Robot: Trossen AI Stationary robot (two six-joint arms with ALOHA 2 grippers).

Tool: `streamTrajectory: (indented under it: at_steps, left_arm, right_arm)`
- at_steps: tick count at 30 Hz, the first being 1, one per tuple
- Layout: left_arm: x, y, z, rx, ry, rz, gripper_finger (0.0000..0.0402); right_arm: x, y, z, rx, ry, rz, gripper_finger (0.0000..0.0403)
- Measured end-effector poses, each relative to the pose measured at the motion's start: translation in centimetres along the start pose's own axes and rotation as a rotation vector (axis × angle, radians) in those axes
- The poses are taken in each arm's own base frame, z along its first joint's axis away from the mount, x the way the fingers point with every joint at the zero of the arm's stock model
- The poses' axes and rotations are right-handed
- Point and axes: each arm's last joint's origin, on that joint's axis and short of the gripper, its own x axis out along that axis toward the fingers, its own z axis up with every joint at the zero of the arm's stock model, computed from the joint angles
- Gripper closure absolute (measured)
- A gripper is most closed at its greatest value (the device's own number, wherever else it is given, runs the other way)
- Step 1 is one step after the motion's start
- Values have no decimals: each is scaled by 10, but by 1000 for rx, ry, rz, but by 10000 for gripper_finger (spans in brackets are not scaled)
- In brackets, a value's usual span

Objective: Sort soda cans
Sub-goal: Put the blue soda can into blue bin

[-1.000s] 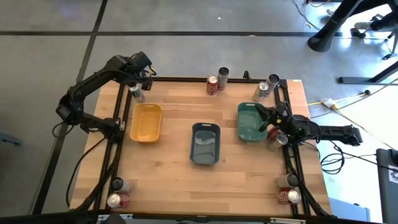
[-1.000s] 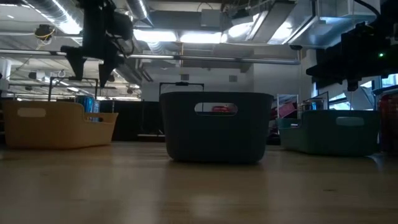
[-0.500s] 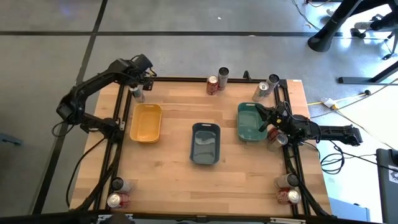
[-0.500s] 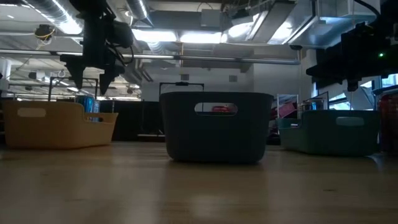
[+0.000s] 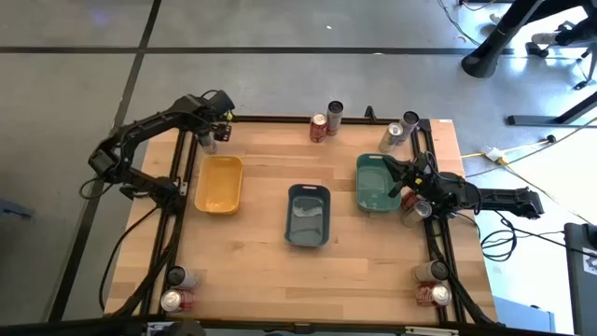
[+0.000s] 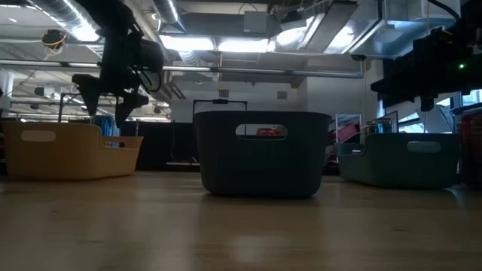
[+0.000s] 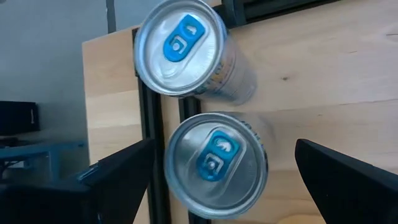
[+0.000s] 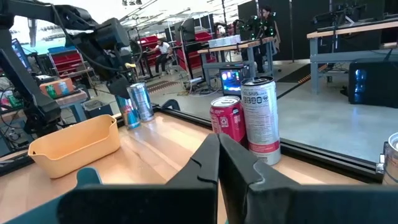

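Two silver cans with blue tabs stand upright at the table's far left corner. My left gripper hangs open above them, pointing down, with a finger on each side of the nearer can and touching nothing; the second can stands just beyond. In the low view this gripper is above the yellow tray. My right gripper is shut and waits over the teal tray's right edge. Further cans stand along the table's edges.
Yellow tray, grey-blue tray and teal tray sit in a row mid-table. A red can and a dark can stand at the far edge, with more cans at the far right, right edge and both near corners.
My left gripper has moved down toward the two cans at the far left corner, staying open. My right arm has kept still.
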Motion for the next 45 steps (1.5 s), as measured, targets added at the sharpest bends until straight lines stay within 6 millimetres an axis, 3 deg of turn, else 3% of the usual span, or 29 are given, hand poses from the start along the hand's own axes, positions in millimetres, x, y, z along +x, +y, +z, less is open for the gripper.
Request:
streamTrajectory:
  at_steps: [13,25,32,35,45]
  left_arm:
    - [13,-5,-7,30,2,-15,31]
    - [12,-5,-7,91,2,-34,159]
    - [10,-5,-7,127,6,-36,161]
    - [2,-3,-6,131,7,-60,158]
    - [-57,0,14,181,-170,-193,159]
  right_arm:
    - [0,0,0,3,0,1,397]
    - [0,0,0,2,1,2,397]
    - [0,0,0,0,-2,3,397]
    - [0,0,2,-11,-3,4,397]
    - [-4,4,27,-85,-44,62,397]
